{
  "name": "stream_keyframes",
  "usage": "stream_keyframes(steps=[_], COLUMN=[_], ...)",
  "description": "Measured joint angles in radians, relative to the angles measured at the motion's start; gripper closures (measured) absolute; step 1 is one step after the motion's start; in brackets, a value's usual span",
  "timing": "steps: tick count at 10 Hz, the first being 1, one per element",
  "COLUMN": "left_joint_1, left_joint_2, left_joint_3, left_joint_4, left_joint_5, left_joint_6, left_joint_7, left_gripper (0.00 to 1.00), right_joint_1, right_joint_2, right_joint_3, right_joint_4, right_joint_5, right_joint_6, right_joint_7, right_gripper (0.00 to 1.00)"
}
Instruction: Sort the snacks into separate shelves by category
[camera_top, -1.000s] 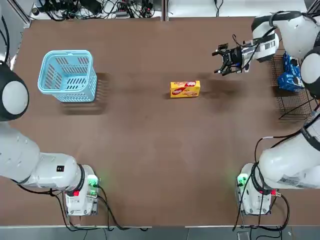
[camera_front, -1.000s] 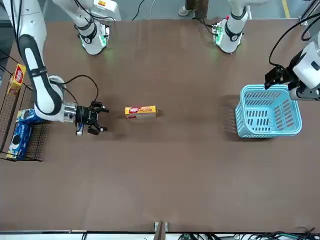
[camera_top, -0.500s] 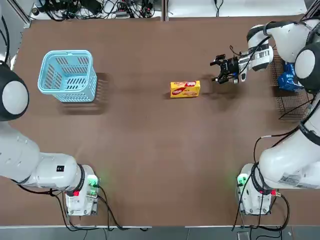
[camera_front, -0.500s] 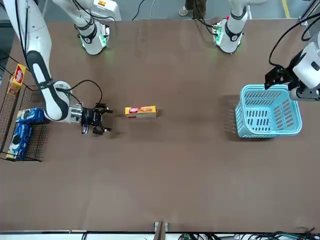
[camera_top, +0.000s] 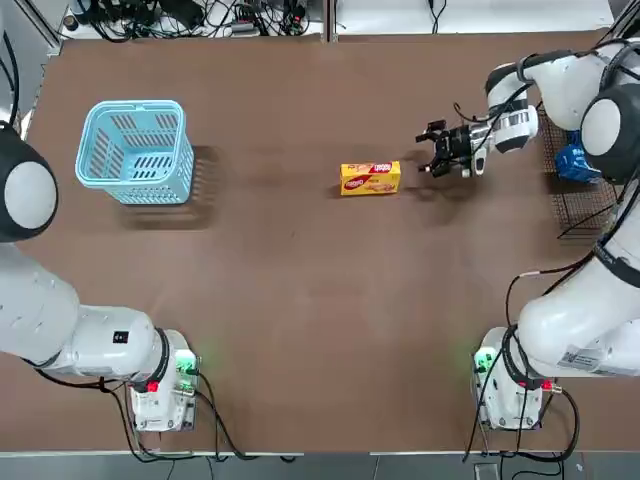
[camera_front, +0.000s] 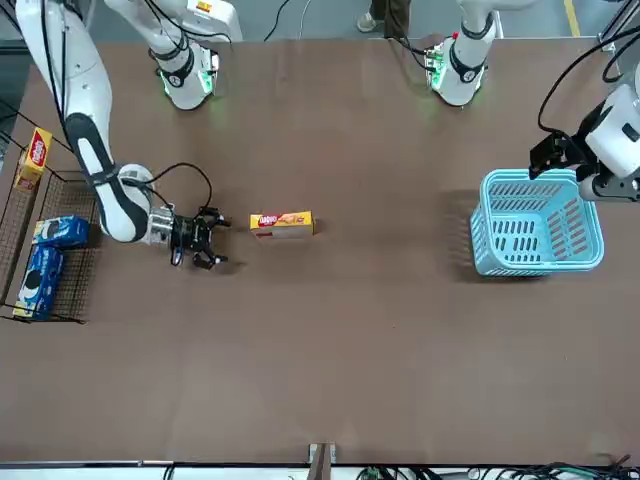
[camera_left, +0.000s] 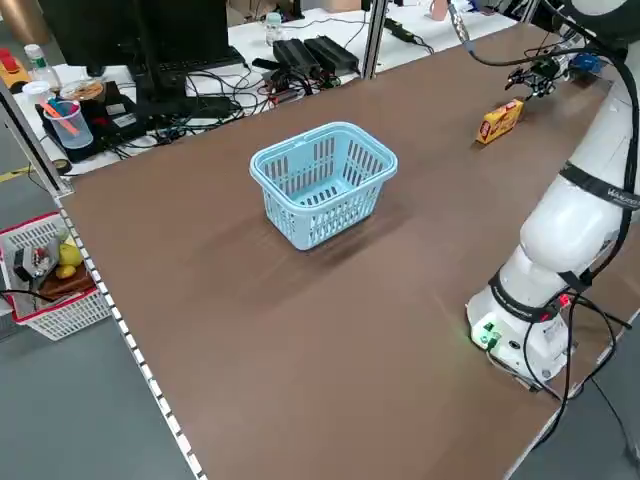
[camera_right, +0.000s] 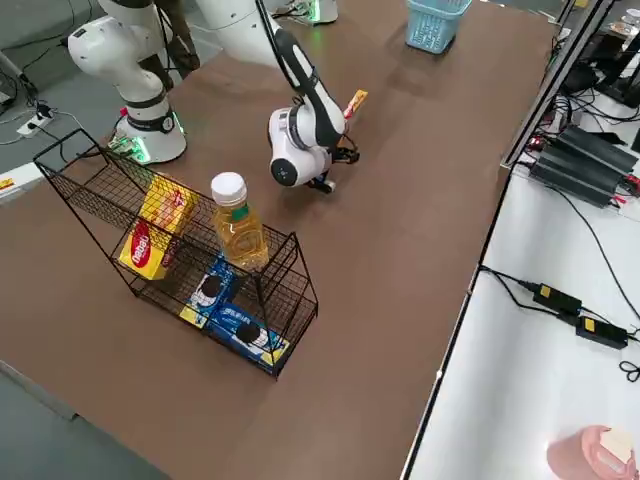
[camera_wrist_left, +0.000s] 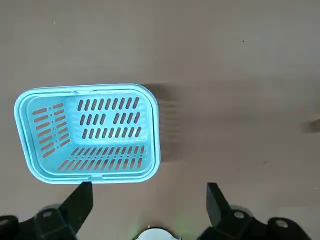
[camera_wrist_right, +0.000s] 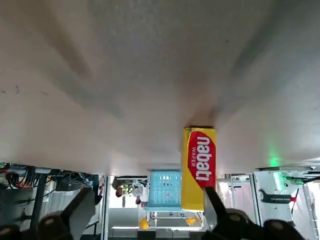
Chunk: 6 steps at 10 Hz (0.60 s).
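Clock positions are for the top view, taken from the table centre; 12 is the edge farthest from the robot's bases.

Step in hand (judged): approach to the remaining loose snack, a small yellow cardboard box with a red logo (camera_top: 370, 179). It lies on the brown table (camera_top: 300, 330) just past 12 o'clock, not gripped. The black wire-mesh rack (camera_top: 580, 208) stands near 3 o'clock. It bears yellow snack boxes (camera_right: 155, 228) at one end, blue cookie packs (camera_right: 245, 335) at the other, and a clear bottle of amber liquid (camera_right: 240, 235) between them.

Next move (judged): bring the right gripper (camera_top: 430, 152) over the loose box, align the fingers across its narrow width, lower, close, then carry the box to the yellow group. Avoid catching the bottle or the wire frame.

Right gripper: at 2 o'clock, near the box but apart from it. Fingers spread wide; nothing held, nothing touched.

Left gripper (camera_wrist_left: 149, 185): idle near 10 o'clock, beside and above the light-blue plastic basket (camera_top: 138, 150). Fingers spread wide; nothing between them.
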Motion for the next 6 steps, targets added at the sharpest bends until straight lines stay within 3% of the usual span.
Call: stream_keyframes(steps=[6], left_joint_1=[0.001], left_joint_2=[0.009], left_joint_3=[0.000], left_joint_4=[0.000], left_joint_5=[0.005], left_joint_6=[0.000], left_joint_7=[0.000], left_gripper=[0.00], right_joint_1=[0.017], right_joint_2=[0.013], right_joint_3=[0.005], right_joint_4=[-0.008], right_joint_5=[0.070], right_joint_6=[0.000], right_joint_7=[-0.002], right_gripper=[0.03])
